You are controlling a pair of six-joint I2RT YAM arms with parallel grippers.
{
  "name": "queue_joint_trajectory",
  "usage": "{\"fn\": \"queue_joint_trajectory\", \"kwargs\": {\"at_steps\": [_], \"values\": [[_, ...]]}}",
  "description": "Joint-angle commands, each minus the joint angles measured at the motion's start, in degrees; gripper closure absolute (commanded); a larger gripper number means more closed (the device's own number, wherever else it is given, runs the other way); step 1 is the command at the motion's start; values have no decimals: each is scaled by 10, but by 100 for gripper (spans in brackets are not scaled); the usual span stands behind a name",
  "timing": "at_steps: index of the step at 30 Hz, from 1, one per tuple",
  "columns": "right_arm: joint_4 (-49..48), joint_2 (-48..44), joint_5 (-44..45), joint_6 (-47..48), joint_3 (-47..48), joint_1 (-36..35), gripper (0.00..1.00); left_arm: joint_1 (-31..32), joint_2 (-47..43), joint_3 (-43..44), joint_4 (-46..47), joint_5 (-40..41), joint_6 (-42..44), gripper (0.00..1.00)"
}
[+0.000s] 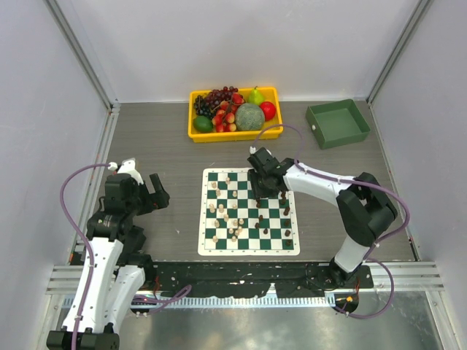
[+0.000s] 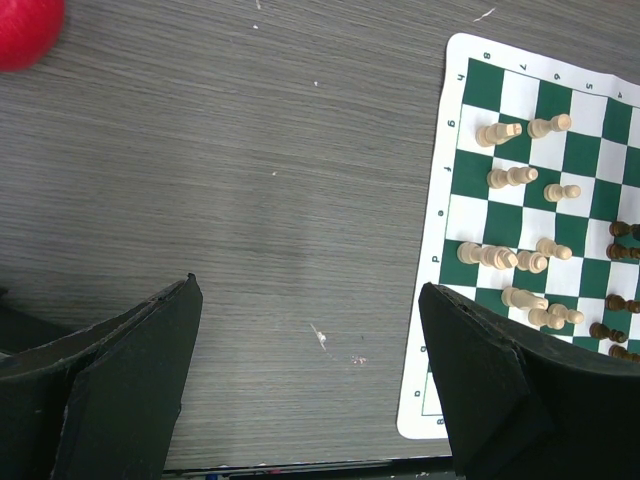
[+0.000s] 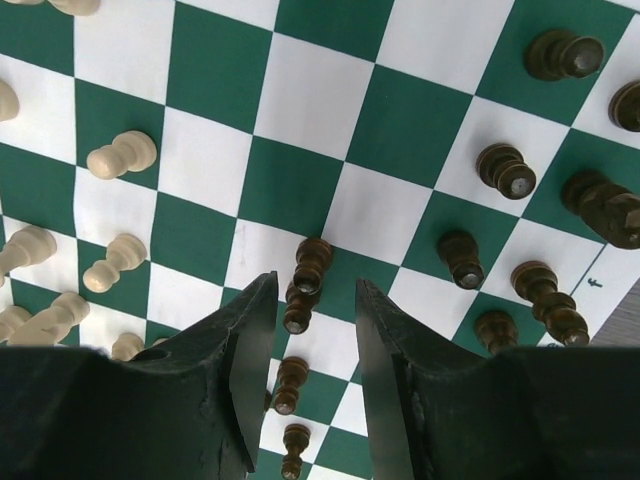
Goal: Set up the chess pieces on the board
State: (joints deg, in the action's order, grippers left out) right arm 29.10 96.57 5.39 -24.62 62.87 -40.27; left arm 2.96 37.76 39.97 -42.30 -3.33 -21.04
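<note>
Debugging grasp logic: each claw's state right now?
Left claw: open wide, holding nothing.
Right claw: open, a small dark brown chess piece standing free between its jaws.

The board [image 1: 248,251] lies mid-table with chess pieces [image 2: 498,133] on it; the fruit tray [image 1: 235,135] sits at 12 o'clock, the bin [image 1: 337,122] at 2 o'clock.

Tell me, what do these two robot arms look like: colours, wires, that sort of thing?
They look alike. The left arm and the right arm each have smooth white links between chunky black joints. A thin purple cable loops loosely along each arm. Each arm ends in two flat, matt black jaws with wedge-like tips, slightly scuffed at the edges. No lettering or markings can be made out.
</note>
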Motion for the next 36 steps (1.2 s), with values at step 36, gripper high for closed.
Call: {"fn": "queue_joint_trajectory", "kwargs": {"at_steps": [36], "values": [[11, -83, 66, -10, 5, 0, 80, -2, -6, 13, -1, -4, -1, 2]]}}
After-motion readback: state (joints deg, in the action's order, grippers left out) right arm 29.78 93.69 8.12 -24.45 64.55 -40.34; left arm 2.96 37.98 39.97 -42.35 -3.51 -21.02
